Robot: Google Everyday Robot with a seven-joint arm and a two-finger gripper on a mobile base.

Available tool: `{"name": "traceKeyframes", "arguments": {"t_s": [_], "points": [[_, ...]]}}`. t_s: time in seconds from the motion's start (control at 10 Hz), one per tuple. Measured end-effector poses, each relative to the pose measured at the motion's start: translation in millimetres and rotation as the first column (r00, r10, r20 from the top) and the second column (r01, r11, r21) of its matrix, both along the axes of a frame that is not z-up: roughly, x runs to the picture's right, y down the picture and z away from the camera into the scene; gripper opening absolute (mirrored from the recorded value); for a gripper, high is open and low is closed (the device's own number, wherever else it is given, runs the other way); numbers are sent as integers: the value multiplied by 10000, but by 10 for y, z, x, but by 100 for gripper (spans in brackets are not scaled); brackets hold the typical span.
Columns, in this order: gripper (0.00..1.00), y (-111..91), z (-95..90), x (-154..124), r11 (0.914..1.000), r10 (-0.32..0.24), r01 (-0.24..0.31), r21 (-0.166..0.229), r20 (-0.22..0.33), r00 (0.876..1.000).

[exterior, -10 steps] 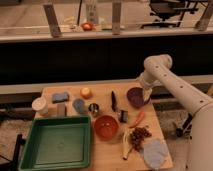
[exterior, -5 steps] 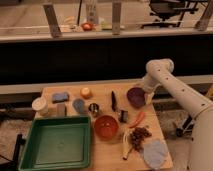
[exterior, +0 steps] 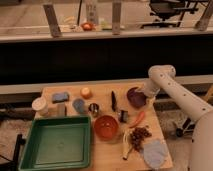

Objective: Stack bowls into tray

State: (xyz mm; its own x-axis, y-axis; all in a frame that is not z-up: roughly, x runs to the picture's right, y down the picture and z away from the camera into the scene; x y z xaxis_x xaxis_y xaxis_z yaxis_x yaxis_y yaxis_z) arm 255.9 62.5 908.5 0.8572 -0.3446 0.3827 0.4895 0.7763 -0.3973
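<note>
The dark purple bowl (exterior: 134, 97) sits near the table's back right edge and stands upright. My gripper (exterior: 143, 94) is at the bowl's right rim, at the end of the white arm (exterior: 162, 79) that comes in from the right. The orange-red bowl (exterior: 106, 127) stands upright at the table's middle front, just right of the tray. The large green tray (exterior: 30, 150) lies at the front left with nothing in it.
A small metal cup (exterior: 93, 108), a grey-blue cup (exterior: 78, 105), a white cup (exterior: 39, 105), a blue sponge (exterior: 60, 96) and an orange fruit (exterior: 86, 92) lie behind the tray. A black tool (exterior: 113, 100), red pepper (exterior: 138, 119), banana (exterior: 126, 145), grapes (exterior: 140, 134) and cloth (exterior: 154, 152) fill the right side.
The arm's upper joint has shifted a little right and down, bringing the gripper closer onto the purple bowl's rim. The bowls and tray stay where they were.
</note>
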Motion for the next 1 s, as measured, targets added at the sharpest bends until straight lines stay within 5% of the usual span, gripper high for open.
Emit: {"name": "traceKeyframes", "arguments": {"t_s": [0.2,0.5,1.0], "points": [[58,63,43,2,9999,26,-25,-154,99,9999],[8,235,149,83,9916,993,-898,-927,1036,9896],[0,139,-64,-13,9990,143,-99,-430,1023,9947]]}}
